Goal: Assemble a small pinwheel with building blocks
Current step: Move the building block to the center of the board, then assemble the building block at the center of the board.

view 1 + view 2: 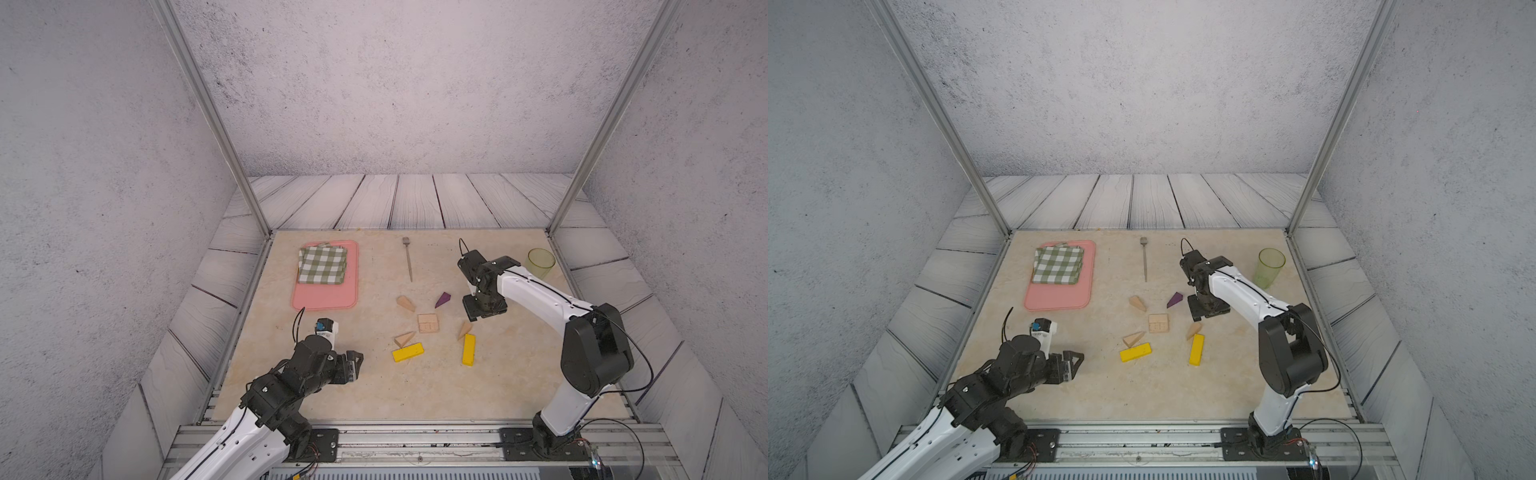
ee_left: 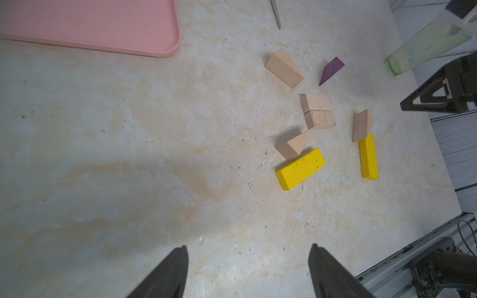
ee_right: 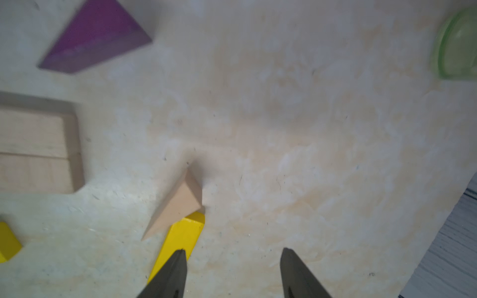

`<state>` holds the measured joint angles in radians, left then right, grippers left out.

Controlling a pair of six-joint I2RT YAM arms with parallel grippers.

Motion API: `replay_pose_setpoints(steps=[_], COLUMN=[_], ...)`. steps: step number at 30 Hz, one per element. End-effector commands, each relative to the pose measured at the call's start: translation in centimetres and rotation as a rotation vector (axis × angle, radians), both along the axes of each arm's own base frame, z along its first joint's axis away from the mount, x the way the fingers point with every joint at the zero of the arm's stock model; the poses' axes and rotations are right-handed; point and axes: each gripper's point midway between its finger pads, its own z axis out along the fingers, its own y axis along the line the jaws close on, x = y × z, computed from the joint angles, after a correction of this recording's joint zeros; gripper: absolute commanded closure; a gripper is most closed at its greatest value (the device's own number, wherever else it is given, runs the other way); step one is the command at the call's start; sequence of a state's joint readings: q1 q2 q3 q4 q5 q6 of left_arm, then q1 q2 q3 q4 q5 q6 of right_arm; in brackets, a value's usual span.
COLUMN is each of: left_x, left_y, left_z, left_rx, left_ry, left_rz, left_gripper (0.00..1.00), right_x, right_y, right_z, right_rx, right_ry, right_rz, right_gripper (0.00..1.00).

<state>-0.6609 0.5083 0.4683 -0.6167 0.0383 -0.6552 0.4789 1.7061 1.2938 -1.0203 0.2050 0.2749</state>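
Evidently right gripper [image 3: 233, 249] stood spread, empty; yellow bar [image 3: 183, 232] lay beside one fingertip, likely needing centring between both. Left gripper [image 2: 249, 246]: spread, empty.

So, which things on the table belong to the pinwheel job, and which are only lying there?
For the pinwheel: two yellow bars, two pale-wood rectangles, three wood wedges, purple wedge.
Just lying about: fork, pink tray, checked cloth, green cup.
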Motion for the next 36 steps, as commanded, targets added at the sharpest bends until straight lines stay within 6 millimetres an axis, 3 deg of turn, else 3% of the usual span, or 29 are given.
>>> replay_pose_setpoints(steps=[1,5,10,15,27,36], left_x=[0.0,-0.1,-0.2,-0.3,-0.3,-0.3], left_y=[0.1,0.1,0.3,0.4,0.4,0.6], left_z=[-0.3,-0.3,-0.3,-0.3,-0.5,-0.5], left_rx=[-0.001,-0.003,-0.003,-0.003,0.0,0.0], left_ry=[0.002,0.008,0.007,0.006,0.012,0.011], left_rz=[0.006,0.002,0.009,0.013,0.017,0.023], left_gripper=[0.2,0.2,0.2,0.2,0.2,0.2], right_x=[-2.2,-2.8,-2.0,-1.6,-2.7,-1.3], right_y=[-0.2,0.9,2.6,2.8,2.7,4.0], right_z=[-0.4,-1.7,-2.1,-3.1,-4.6,-5.0], right_rx=[-0.037,-0.042,-0.033,-0.088,-0.092,-0.072], right_ry=[0.011,0.022,0.003,0.024,0.053,0.041], right_rz=[0.022,0.038,0.048,0.047,0.034,0.038], right_gripper=[0.38,0.38,0.43,0.48,0.53,0.55])
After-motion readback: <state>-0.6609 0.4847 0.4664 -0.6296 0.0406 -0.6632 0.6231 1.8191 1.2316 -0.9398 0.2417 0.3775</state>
